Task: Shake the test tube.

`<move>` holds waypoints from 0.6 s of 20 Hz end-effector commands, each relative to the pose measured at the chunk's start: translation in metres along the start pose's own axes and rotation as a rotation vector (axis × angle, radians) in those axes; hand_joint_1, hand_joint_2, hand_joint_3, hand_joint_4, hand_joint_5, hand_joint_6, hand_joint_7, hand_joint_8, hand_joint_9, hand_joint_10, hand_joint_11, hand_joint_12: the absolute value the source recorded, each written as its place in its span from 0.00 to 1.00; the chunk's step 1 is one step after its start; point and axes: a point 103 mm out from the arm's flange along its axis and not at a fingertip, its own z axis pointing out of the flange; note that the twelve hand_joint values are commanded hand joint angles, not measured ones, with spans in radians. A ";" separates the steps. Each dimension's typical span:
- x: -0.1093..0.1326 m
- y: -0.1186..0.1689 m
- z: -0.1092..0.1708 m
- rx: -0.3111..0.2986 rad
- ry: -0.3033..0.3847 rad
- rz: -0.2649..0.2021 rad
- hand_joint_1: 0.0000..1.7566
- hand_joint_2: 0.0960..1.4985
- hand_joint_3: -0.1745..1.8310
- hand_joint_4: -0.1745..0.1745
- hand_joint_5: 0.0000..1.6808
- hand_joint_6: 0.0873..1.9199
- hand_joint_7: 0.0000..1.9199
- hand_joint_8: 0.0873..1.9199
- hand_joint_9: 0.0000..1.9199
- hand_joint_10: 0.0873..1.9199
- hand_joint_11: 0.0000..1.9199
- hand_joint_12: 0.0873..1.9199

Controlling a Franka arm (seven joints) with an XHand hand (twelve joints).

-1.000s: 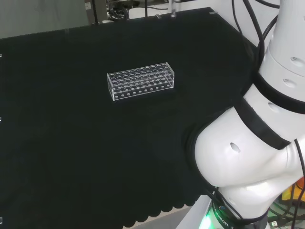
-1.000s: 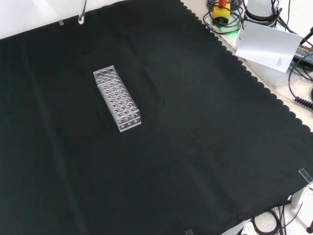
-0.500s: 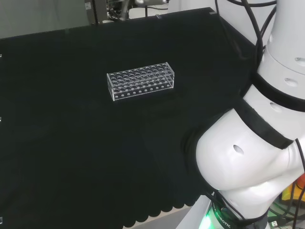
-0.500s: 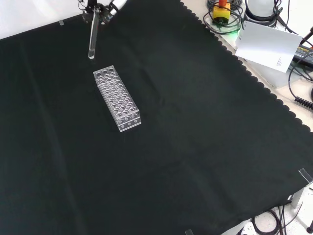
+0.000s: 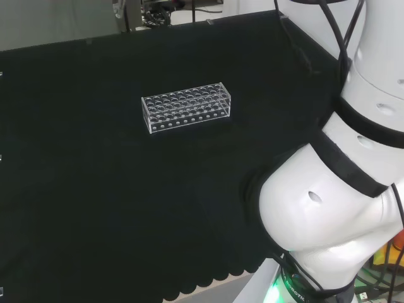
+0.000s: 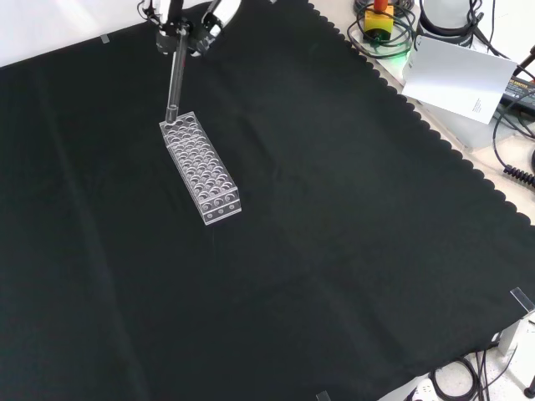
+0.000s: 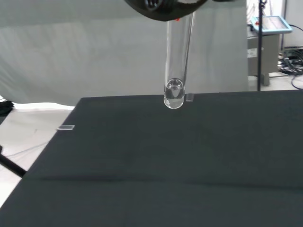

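**Tube held upright in the air, away from the rack**

Front view: the hand (image 6: 194, 21) enters at about 11 o'clock on the cloth, fingers (image 6: 180, 33) curled round the upper end of the test tube (image 6: 175, 79). Tube hangs close to vertical, rounded bottom only lining up, in this view, with the top of the clear rack (image 6: 201, 170) at its 12 o'clock end. The tip is well clear of the rack.

Wrist view: the tube's lower part stands free against the pale wall, and a small amount of clear liquid sits in its rounded tip. Dark parts of the hand cover its top.

Head view: rack lies at about 11 o'clock from the desk (image 5: 95, 208) centre; white arm links stand at 4 o'clock.

Judgement on the step: the tube is in hand, so shaking is the work now. To do it well:
- Keep the tip clear of the rack; a swing here would not knock it.
- Keep the mouth upward, so the liquid stays in.
- Short, quick side-to-side strokes from the wrist, not wide arcs.
- Grip near the top leaves the lower end free to whip; keep amplitude small.
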 end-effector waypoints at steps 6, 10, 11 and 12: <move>-0.115 -0.025 0.030 0.091 -0.117 0.184 0.81 0.63 0.09 0.00 0.79 0.00 0.67 0.41 0.64 0.25 0.54 0.54; -0.152 -0.039 0.033 0.116 -0.170 0.250 0.81 0.64 0.09 0.00 0.79 0.00 0.67 0.42 0.64 0.25 0.54 0.54; -0.160 -0.041 0.033 0.119 -0.180 0.266 0.81 0.64 0.09 0.00 0.79 0.00 0.67 0.42 0.64 0.25 0.54 0.54; -0.170 -0.043 0.031 0.120 -0.188 0.286 0.81 0.64 0.09 0.00 0.79 0.00 0.67 0.42 0.64 0.25 0.54 0.54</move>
